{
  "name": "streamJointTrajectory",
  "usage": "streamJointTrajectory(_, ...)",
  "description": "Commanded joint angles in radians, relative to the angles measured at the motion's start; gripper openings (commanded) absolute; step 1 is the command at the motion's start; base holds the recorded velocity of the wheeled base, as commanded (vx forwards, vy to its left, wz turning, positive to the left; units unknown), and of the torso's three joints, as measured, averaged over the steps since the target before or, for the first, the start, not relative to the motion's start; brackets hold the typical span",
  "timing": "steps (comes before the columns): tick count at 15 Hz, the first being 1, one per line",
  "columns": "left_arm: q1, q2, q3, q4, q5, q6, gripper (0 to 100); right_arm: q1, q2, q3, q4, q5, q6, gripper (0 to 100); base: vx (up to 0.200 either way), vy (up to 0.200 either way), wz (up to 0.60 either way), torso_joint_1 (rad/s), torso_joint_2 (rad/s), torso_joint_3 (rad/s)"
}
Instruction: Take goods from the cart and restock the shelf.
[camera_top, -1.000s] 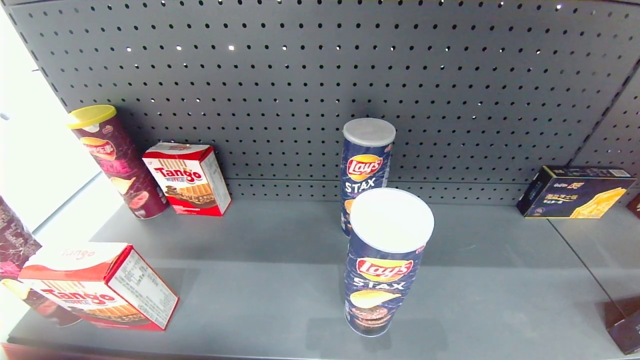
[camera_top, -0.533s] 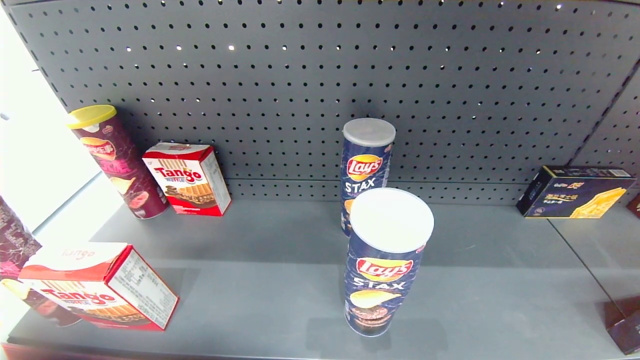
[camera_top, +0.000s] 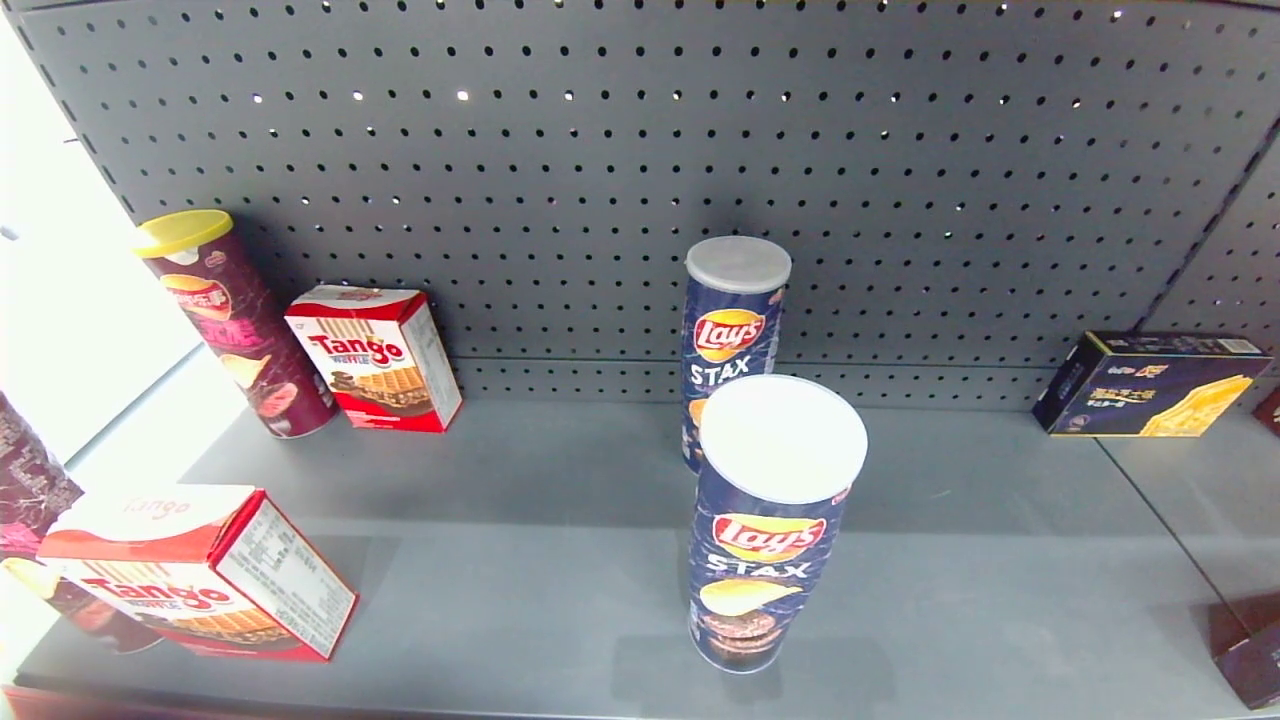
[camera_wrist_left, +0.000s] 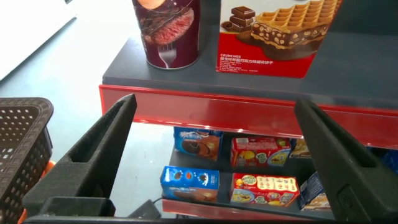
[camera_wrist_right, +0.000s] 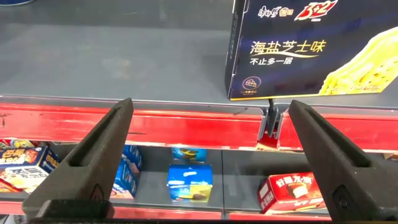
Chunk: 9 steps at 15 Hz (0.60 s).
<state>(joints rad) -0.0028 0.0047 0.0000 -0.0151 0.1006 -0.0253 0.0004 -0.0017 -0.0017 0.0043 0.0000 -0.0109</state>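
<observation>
Your left end effector (camera_wrist_left: 214, 102) was spread wide and held nothing, its two dark fingers touching nothing. Your right end effector (camera_wrist_right: 210, 104) was just as wide and just as empty.

Both pointed at the front of the shelf (camera_top: 520, 560) from low down. Each pair of fingertips was about level with the red strip (camera_wrist_left: 205, 115) along the shelf's front edge, so the shelf surface lay ahead of them and higher.

Ahead of the left end effector and above its fingertips, a can (camera_wrist_left: 166, 31) and a wafer box (camera_wrist_left: 273, 37) stood upright, close together near the edge. Ahead of the right end effector, a blue box (camera_wrist_right: 311, 50) stood near the edge in the same way.

The goods you had to fetch were not ahead of either end effector. A corner of a dark woven basket (camera_wrist_left: 22, 149) showed off to one side of the left end effector, outside one finger and lower than the shelf. I took it for the cart.

You could not tell what lay in the basket or how any long axis ran, because its inside was hidden.

By that view the left arm was the nearer one. I judged the coming move to be a turn away from the shelf and down toward the basket, fingers kept wide.
</observation>
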Motion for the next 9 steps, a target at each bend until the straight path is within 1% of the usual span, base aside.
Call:
streamJointTrajectory(1, 0.001, 0.001, 0.0, 0.0, 0.001, -0.001, 100, 0.001, 0.002, 0.0, 0.0, 0.0, -0.001, 100, 0.0, 0.0, 0.0, 0.0, 0.0, 0.0)
streamJointTrajectory(5, 0.001, 0.001, 0.0, -0.003, -0.018, 0.002, 100, 0.001, 0.002, 0.0, 0.0, 0.0, -0.001, 100, 0.0, 0.0, 0.0, 0.0, 0.0, 0.0)
streamJointTrajectory(9, 0.001, 0.001, 0.0, -0.003, -0.016, 0.002, 100, 0.001, 0.002, 0.0, 0.0, 0.0, -0.003, 100, 0.0, 0.0, 0.0, 0.0, 0.0, 0.0)
